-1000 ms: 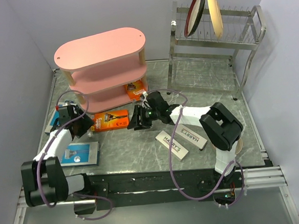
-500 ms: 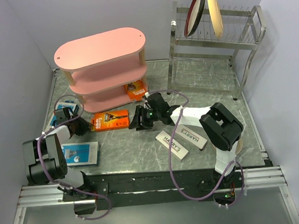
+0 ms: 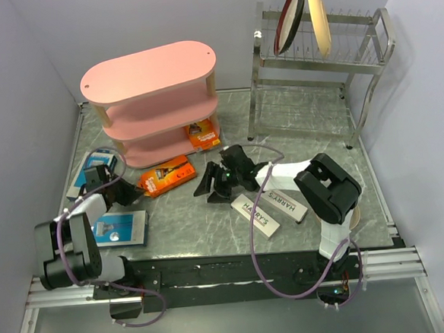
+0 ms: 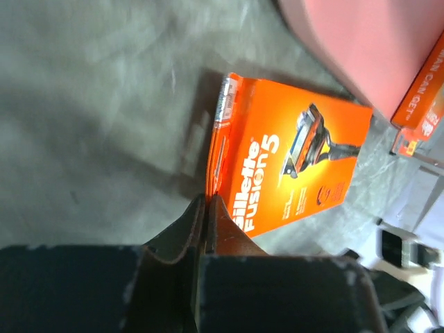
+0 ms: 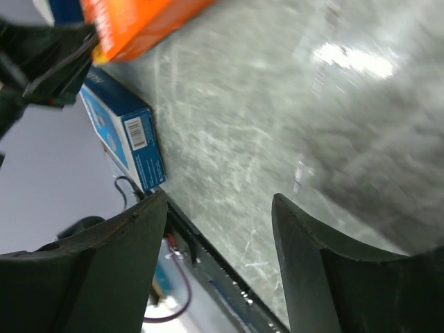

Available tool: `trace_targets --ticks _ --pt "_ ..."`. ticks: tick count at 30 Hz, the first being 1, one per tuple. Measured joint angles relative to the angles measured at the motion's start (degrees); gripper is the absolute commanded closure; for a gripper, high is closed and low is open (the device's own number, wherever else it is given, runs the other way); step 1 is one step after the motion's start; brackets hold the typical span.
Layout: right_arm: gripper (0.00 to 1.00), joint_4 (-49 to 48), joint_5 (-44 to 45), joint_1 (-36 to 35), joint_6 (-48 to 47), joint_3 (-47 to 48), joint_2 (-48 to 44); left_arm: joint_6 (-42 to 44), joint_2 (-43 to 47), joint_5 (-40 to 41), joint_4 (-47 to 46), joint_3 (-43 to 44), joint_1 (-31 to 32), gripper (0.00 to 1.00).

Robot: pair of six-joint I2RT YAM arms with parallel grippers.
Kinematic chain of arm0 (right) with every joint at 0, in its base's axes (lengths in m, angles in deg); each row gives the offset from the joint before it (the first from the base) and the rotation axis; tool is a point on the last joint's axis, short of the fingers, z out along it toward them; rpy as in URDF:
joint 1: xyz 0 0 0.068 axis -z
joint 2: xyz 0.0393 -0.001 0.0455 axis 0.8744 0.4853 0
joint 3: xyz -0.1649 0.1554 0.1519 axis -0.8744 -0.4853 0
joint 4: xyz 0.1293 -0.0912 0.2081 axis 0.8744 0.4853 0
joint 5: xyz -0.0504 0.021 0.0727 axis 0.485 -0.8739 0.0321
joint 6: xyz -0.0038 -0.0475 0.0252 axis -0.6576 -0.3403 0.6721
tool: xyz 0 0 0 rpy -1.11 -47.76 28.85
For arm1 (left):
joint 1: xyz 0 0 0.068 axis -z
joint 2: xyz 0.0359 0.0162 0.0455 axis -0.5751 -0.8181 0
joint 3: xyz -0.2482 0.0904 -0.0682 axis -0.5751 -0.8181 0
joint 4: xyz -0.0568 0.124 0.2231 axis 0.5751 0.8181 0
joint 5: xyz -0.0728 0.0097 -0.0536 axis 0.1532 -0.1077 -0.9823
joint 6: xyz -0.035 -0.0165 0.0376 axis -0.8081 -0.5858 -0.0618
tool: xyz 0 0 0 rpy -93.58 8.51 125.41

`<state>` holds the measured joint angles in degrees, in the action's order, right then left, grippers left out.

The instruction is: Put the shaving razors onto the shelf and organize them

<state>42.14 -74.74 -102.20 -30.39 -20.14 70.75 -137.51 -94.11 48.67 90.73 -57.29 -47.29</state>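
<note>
An orange razor pack (image 3: 166, 176) (image 4: 291, 156) lies tilted on the table in front of the pink shelf (image 3: 148, 75) (image 4: 368, 48). My left gripper (image 3: 129, 192) (image 4: 207, 202) is shut on its left edge. A second orange pack (image 3: 203, 133) (image 4: 423, 87) sits at the shelf's foot. Two blue-and-white packs (image 3: 92, 166) (image 3: 120, 228) lie on the left; the nearer one (image 5: 125, 132) also shows in the right wrist view. Two white HARRY'S boxes (image 3: 254, 215) (image 3: 283, 202) lie right of centre. My right gripper (image 3: 211, 190) (image 5: 218, 208) stands open and empty just right of the held pack (image 5: 139, 21).
A steel wire dish rack (image 3: 314, 65) stands at the back right and holds a dark red plate (image 3: 289, 18) and a cream plate (image 3: 318, 21). Grey walls close in the left and right sides. The table's near edge runs just in front of the blue pack.
My left gripper has shut on the orange pack's left edge, and the pack has swung so its right end points toward the shelf. The right gripper has drawn back and opened wider.
</note>
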Motion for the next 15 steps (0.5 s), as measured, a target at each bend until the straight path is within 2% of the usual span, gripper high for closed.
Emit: trace_targets --ticks 8,15 --pt "0.31 -7.96 -0.13 -0.39 12.44 -6.62 0.04 -12.35 8.35 5.64 14.1 0.7 9.35 0.99" --pt "0.28 -10.51 0.96 -4.9 17.92 -1.57 0.04 -19.19 8.61 7.78 19.93 3.17 12.33 0.98"
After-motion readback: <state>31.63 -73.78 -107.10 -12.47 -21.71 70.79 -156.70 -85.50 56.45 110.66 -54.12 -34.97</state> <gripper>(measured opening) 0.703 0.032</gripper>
